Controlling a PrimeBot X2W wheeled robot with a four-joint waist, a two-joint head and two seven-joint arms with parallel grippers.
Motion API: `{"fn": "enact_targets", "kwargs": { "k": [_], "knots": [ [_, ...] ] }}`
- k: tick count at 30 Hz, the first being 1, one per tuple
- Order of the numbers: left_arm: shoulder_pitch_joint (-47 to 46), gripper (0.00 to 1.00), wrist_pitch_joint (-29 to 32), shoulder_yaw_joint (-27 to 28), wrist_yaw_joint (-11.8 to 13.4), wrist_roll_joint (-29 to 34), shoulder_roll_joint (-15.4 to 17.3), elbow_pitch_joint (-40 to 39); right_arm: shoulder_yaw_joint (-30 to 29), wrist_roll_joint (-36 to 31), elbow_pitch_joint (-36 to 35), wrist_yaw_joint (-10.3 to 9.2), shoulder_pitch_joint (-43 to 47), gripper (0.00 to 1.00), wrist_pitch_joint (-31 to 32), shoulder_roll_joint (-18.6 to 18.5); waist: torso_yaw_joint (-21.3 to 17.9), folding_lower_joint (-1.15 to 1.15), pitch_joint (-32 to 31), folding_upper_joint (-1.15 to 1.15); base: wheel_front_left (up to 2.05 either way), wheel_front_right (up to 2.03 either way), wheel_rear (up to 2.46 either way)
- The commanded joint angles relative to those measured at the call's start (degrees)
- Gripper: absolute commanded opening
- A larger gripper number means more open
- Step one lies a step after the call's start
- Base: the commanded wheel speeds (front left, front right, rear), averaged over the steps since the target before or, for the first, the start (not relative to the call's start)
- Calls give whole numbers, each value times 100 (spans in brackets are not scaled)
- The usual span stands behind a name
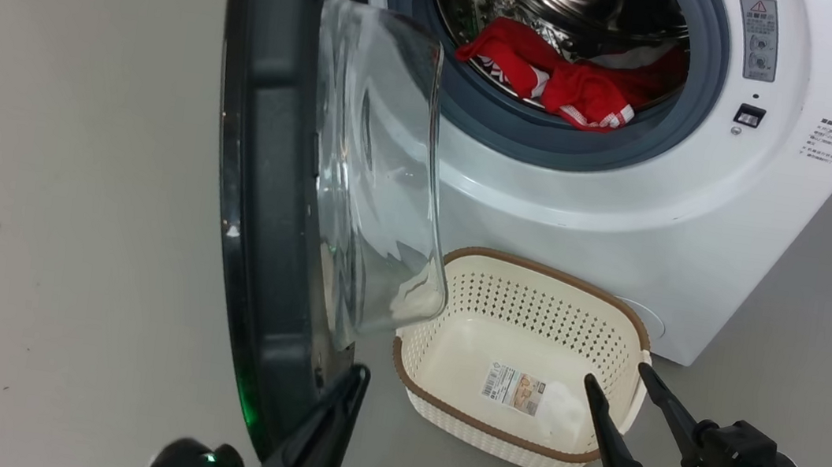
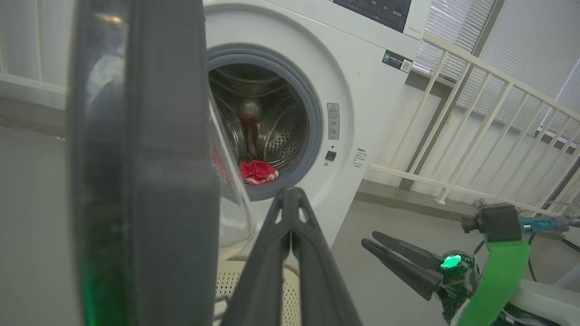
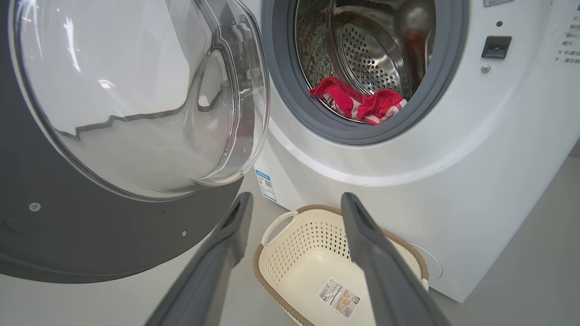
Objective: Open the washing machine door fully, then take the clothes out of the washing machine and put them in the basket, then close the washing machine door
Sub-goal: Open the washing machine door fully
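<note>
Clothes (image 1: 570,78) lie in the washer (image 1: 625,211) mouth, above the basket (image 1: 539,268). Judged soft, light, limp: pinch a raised fold. Right gripper (image 1: 615,373) fingers wide, empty. Left gripper (image 2: 290,194) fingers pressed together beside the door (image 1: 273,168).

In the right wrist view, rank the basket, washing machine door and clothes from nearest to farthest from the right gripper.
1. basket, low, just beyond the right gripper.
2. washing machine door, swung open on the left.
3. clothes, up inside the drum.
</note>
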Motion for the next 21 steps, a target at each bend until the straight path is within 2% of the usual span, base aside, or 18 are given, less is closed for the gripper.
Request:
{"fn": "enact_targets", "kwargs": {
  "k": [1, 11, 21],
  "knots": [
    [-156, 0, -28, 111, -30, -94, 30, 211, 91, -96, -149, 28, -50, 100, -53, -18, -14, 0, 37, 0, 0, 0, 0],
    [-424, 0, -28, 373, 125, -352, 30, 760, 51, -180, -157, 28, -83, 100, -53, -12, 6, 0, 117, 0, 0, 0, 0],
    [-335, 0, -28, 797, 228, -303, 30, 676, 53, -226, -173, 28, -88, 100, -53, -15, 100, 0, 129, 0, 0, 0, 0]
  ]
}}
